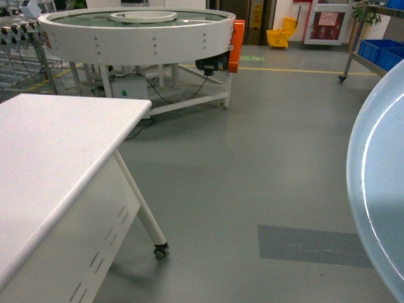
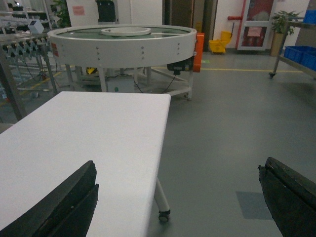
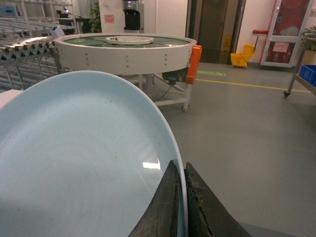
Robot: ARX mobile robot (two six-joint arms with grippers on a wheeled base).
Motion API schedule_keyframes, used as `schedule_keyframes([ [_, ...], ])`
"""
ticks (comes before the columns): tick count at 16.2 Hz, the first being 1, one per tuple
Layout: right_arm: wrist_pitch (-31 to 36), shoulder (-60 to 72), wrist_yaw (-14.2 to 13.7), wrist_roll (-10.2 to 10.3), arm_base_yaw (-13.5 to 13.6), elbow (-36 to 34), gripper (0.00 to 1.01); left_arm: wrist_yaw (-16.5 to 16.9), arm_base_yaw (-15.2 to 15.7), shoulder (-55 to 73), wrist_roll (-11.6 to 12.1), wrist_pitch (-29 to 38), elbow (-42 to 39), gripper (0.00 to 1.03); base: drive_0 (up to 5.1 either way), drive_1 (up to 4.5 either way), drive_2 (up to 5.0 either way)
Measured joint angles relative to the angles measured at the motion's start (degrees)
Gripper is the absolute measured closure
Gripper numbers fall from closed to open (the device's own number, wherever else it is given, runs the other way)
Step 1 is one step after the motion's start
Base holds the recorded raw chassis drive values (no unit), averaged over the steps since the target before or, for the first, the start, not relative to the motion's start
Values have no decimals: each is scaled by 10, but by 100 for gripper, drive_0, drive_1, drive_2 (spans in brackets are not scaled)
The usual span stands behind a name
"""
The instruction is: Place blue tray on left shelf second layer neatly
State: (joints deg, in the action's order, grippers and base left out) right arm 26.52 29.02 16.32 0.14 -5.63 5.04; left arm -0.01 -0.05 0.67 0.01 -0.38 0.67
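The blue tray [image 3: 84,158] fills the left of the right wrist view, held up off the floor; its edge also shows at the right side of the head view [image 1: 382,189]. My right gripper [image 3: 181,170] is shut on the tray's right rim, one finger on each side of it. My left gripper [image 2: 177,180] is open and holds nothing, its dark fingers [image 2: 74,197] wide apart over the corner of the white table [image 2: 98,133]. The left shelf second layer is out of view. Neither gripper shows in the head view.
A white table on castors [image 1: 50,158] stands at the left. A round white conveyor table [image 1: 139,28] with an orange guard [image 1: 237,44] stands behind it. Far right is a steel cart with dark-blue crates [image 1: 382,50]. A yellow mop bucket [image 1: 279,36] is at the back.
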Motion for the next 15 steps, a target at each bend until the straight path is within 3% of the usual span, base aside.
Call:
schedule_keyframes([
  [7, -2, 1, 0, 0, 0, 0, 99, 0, 0, 0, 0, 2, 0, 5, -7, 407, -422],
  [15, -2, 1, 0, -1, 0, 0, 99, 0, 0, 0, 0, 1, 0, 5, -170, 248, -587],
])
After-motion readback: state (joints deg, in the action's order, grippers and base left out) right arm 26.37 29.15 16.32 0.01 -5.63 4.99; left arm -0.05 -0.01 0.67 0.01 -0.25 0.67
